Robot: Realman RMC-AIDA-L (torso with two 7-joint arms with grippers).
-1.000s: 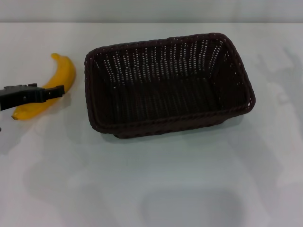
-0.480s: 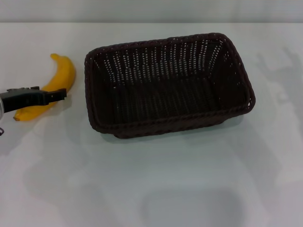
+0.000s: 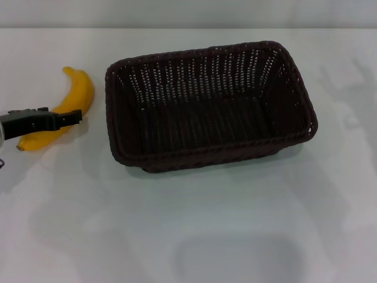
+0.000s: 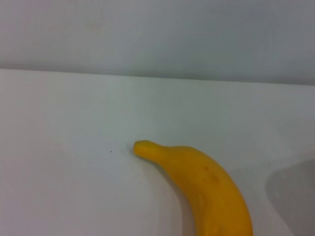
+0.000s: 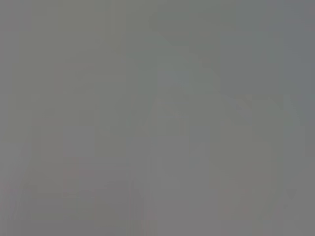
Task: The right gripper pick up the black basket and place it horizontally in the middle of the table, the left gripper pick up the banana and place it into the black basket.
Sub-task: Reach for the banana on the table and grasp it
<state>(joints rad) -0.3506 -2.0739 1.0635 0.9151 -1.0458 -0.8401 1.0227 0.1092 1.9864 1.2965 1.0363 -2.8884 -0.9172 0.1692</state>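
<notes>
White bench fills my head view from edge to edge, with a pale wall band along the far side. On it the black basket sits roughly central, long side running across my view, open side up, its woven walls sloping out to a braided rim. I see nothing inside it.

Off to my left lies the banana, flat on the bench and only slightly apart from the basket, stem end pointing away from me and the small dark tip nearer me. My left gripper reaches in from the left edge and crosses over the lower half of the banana, its blocky tip just past the fruit's outer curve. From the head view I cannot tell whether the fingers are spread or closed, or whether they touch the banana at all.

My left wrist view shows the banana's stem end and upper body lying on the bench, with the wall behind; none of that arm's fingers appear there.

My right gripper is nowhere in the head view, and the right wrist view gives me only a flat grey field.
</notes>
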